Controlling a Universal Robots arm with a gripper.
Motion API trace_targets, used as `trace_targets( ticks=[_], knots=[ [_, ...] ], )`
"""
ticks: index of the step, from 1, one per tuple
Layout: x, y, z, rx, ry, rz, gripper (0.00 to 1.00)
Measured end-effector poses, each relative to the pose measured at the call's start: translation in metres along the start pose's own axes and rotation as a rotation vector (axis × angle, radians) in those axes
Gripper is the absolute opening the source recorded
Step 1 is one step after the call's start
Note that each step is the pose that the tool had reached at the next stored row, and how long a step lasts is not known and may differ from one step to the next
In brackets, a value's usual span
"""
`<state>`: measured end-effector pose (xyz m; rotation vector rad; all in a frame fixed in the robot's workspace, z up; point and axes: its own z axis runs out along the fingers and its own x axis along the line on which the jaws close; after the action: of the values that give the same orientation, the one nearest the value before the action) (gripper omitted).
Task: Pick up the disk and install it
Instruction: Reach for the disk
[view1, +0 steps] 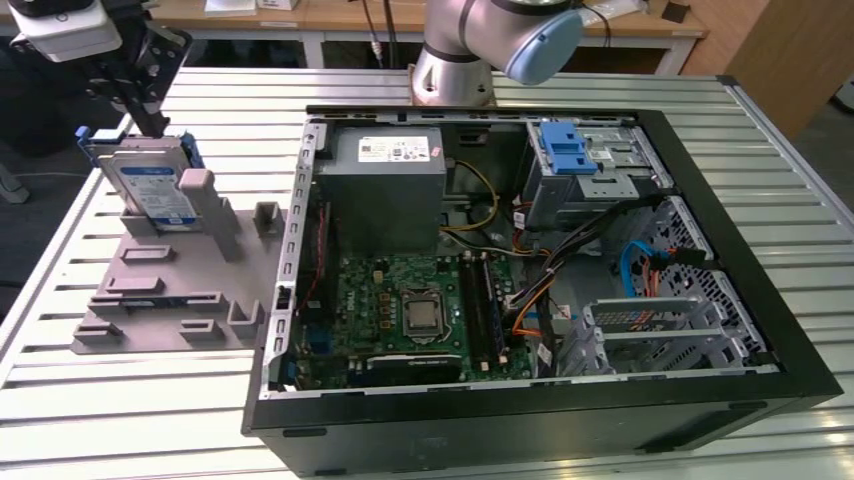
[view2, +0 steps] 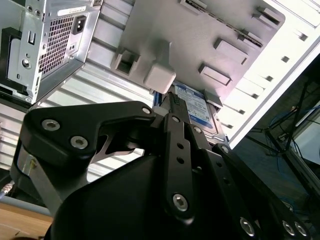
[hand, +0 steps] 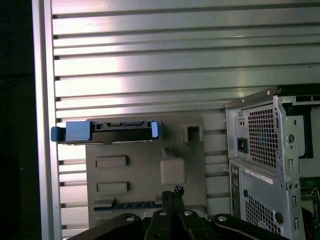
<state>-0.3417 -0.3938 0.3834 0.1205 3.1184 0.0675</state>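
The disk (view1: 144, 185) stands on edge at the far end of the grey holder (view1: 160, 300), on the exterior view's left. It is silver with a white-and-blue label and a blue bracket. My gripper (view1: 154, 125) hangs just over its top edge, its black fingers shut together with nothing between them. In the first wrist view the fingertips (hand: 176, 190) meet over the holder (hand: 135, 175), apart from the edge-on disk (hand: 107, 131). In the second wrist view the gripper (view2: 172, 100) points at the disk (view2: 200, 107) beside a pale post (view2: 160, 75).
An open black computer case (view1: 747, 240) lies on the slatted metal table (view1: 120, 420), right of the holder. Inside are a grey power supply (view1: 387, 190), a motherboard (view1: 414, 310) and a drive cage with a blue latch (view1: 574, 150). The arm's base (view1: 451, 70) stands behind the case.
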Motion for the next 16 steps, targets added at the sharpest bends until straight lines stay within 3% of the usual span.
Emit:
trace_targets(
  ticks=[16],
  knots=[
    [0.0124,-0.0010,0.0001,0.0001,0.0008,0.000,0.11]
  ],
)
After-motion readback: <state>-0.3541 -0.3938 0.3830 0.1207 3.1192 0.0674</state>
